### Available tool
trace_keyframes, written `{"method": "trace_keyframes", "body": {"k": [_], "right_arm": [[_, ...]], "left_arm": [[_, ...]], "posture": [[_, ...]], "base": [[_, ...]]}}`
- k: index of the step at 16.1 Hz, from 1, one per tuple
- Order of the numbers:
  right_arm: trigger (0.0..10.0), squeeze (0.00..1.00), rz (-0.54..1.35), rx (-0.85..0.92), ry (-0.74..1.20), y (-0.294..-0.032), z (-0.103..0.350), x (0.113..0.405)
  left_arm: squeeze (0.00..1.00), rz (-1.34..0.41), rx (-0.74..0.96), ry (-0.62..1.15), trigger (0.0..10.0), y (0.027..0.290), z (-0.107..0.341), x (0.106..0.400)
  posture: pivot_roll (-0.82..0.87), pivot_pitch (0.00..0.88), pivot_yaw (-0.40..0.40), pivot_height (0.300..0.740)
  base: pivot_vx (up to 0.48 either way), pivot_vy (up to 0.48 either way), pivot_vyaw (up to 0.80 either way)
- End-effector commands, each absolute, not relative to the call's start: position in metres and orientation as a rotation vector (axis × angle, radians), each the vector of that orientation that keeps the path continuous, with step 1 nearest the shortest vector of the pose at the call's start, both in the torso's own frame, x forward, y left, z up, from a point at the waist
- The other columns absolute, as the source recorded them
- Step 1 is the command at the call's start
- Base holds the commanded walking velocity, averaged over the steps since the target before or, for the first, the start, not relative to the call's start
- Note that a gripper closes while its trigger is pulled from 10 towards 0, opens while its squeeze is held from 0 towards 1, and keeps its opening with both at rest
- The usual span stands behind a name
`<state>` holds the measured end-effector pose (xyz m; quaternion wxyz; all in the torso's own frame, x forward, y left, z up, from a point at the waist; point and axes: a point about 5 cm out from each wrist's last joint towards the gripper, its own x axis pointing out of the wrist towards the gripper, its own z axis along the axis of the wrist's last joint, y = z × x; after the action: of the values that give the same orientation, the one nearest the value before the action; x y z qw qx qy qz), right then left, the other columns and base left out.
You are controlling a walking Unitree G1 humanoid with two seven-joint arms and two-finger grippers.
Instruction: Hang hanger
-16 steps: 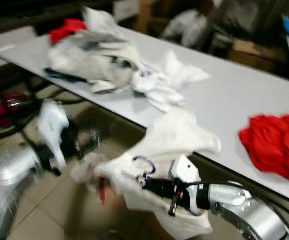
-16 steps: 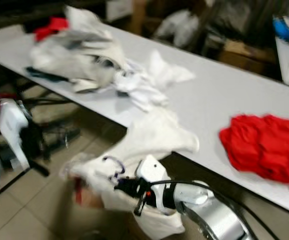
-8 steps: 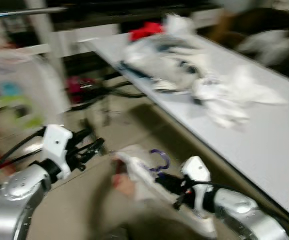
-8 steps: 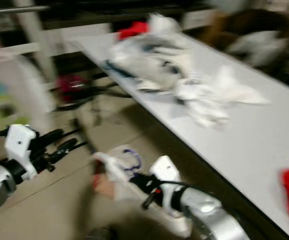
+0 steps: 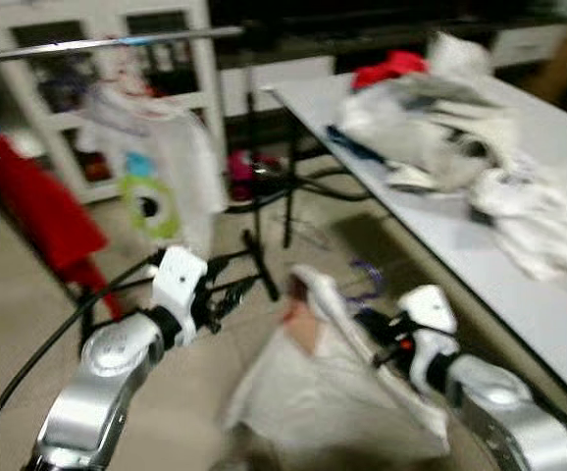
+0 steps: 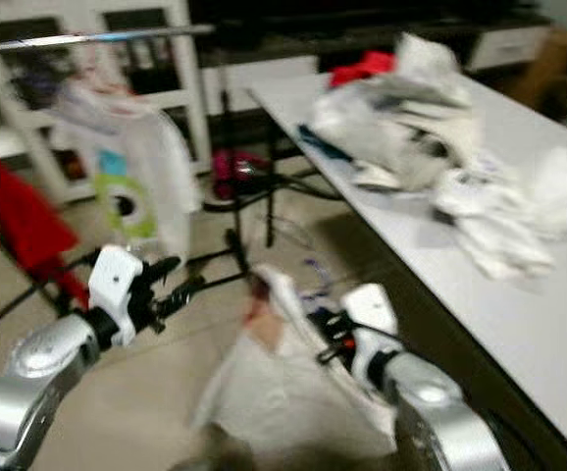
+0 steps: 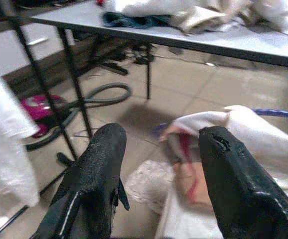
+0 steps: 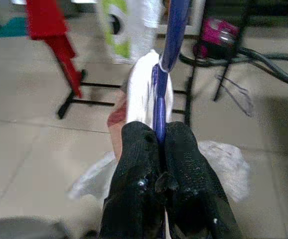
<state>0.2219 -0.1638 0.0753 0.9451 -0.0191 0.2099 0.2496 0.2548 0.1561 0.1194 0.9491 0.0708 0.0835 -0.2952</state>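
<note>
While blurred, both head views agree on the layout. Right hand [image 8: 159, 149] clamped tight on the purple hanger [image 8: 165, 59], pads [image 8: 139, 149] pressed together on its stem, well down below the surface [image 5: 548, 324] and off its near long edge, over the tiled floor [image 5: 28, 294]. White garment [image 5: 333, 392] draped on that hanger, sagging low beneath the hand, hem near the floor. Left hand [image 7: 156, 164] empty, fingers [image 7: 96, 179] spread apart, pointed toward the garment's near shoulder but clear of it. Clothes rail [image 5: 107, 41] up beyond both arms, already carrying a white printed shirt [image 5: 161, 167] and a red garment [image 5: 28, 211] further along toward its left end. Heap of laundry [image 5: 431, 118] piled toward the far end of the surface.

Judged as mid-carry, hook not yet at the rail. Risks from here:

- Slipping garment: loose drape, hanging lopsided, likely to slide off one hanger arm during the lift.
- Snagging: hem could catch the rack's black foot [image 5: 254, 265] or drag on the floor.
- Missed hook: hook orientation hard to read in the blur; a twisted stem in the pinch would meet the rail sideways.
- Crowding: landing too close to the printed shirt could knock it along or off.
</note>
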Motion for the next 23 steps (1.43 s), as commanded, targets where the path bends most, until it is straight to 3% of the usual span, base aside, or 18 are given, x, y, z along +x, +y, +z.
{"method": "trace_keyframes", "body": {"k": [1,6,10,16,17,18,23], "right_arm": [[10.0,0.0,0.442,-0.033,0.394,-0.169,0.084,0.228],[10.0,0.0,0.431,0.012,0.316,-0.165,0.098,0.248],[10.0,0.0,0.316,0.034,0.302,-0.159,0.093,0.253],[10.0,0.0,0.349,0.037,0.254,-0.157,0.111,0.26],[10.0,0.0,0.374,0.047,0.232,-0.154,0.116,0.261],[10.0,0.0,0.437,0.013,0.218,-0.146,0.121,0.261],[10.0,0.0,0.588,-0.013,0.155,-0.126,0.138,0.265]], "left_arm": [[0.0,-0.575,0.141,0.177,10.0,0.159,0.117,0.256],[0.0,-0.56,0.19,0.186,10.0,0.165,0.111,0.265],[0.0,-0.499,0.14,0.183,10.0,0.161,0.108,0.267],[0.0,-0.601,0.144,0.162,10.0,0.146,0.111,0.273],[0.0,-0.621,0.05,0.199,10.0,0.142,0.11,0.278],[1.0,-0.622,-0.053,0.222,10.0,0.135,0.114,0.288],[1.0,-0.666,-0.103,0.253,10.0,0.09,0.13,0.323]], "posture": [[-0.01,0.0,-0.002,0.74],[0.0,0.0,-0.012,0.74],[0.0,0.0,-0.006,0.74],[-0.01,0.0,0.003,0.74],[-0.02,0.0,-0.002,0.74],[-0.02,0.0,-0.006,0.74],[-0.04,0.0,-0.007,0.74]], "base": [[0.0,0.0,0.8],[0.0,0.0,0.8],[0.0,0.0,0.8],[0.0,0.0,0.8],[0.0,0.0,0.0],[0.0,0.0,0.0],[0.0,0.0,0.0]]}}
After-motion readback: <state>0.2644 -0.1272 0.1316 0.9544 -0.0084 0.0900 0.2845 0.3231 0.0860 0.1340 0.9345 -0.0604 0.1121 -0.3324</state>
